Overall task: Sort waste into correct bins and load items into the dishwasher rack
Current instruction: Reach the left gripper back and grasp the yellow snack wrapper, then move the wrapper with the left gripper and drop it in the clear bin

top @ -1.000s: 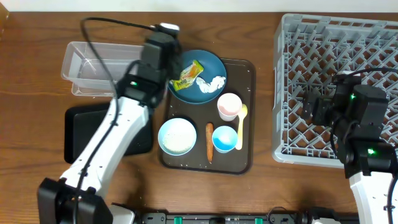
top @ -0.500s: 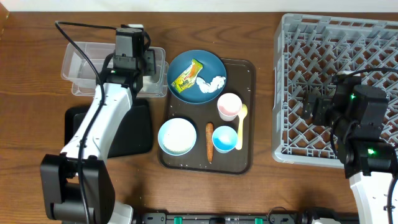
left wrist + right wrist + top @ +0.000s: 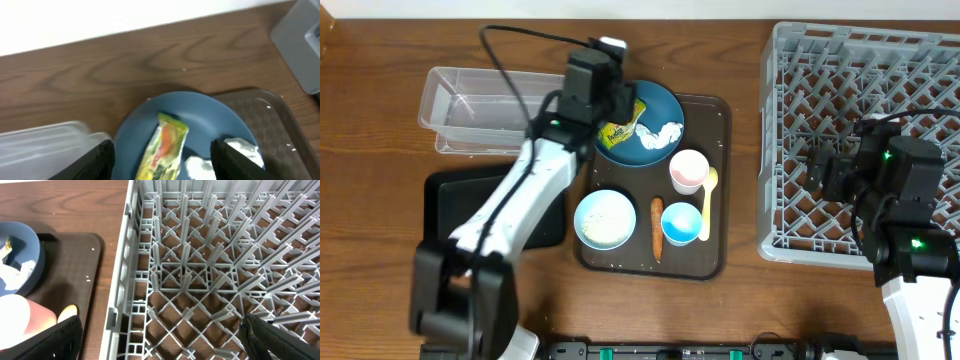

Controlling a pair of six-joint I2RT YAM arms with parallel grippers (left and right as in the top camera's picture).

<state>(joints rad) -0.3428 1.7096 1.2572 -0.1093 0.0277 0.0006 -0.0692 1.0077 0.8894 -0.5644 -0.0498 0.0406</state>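
My left gripper (image 3: 165, 167) hangs open over the dark-blue plate (image 3: 205, 115). The yellow wrapper (image 3: 162, 150) lies on the plate between its fingers (image 3: 97, 160), untouched. Crumpled white tissue (image 3: 245, 150) sits by the right finger. From overhead, the left gripper (image 3: 616, 108) covers the plate's (image 3: 660, 103) left part, with the wrapper (image 3: 622, 125) and tissue (image 3: 662, 137) on it. My right gripper (image 3: 170, 340) is open and empty above the grey dishwasher rack (image 3: 210, 270). The clear tub (image 3: 485, 105) and black tray (image 3: 470, 215) lie to the left.
On the brown serving tray (image 3: 710, 258) stand a white bowl (image 3: 605, 218) with rice, a carrot piece (image 3: 657, 225), a light-blue cup (image 3: 681, 222), a pinkish cup (image 3: 688, 170) and a yellow spoon (image 3: 708, 200). The rack (image 3: 865, 140) fills the right side.
The left arm swung left over the clear tub, then came back over the plate; its jaws have opened. The wrapper stayed on the plate. The right arm has not moved.
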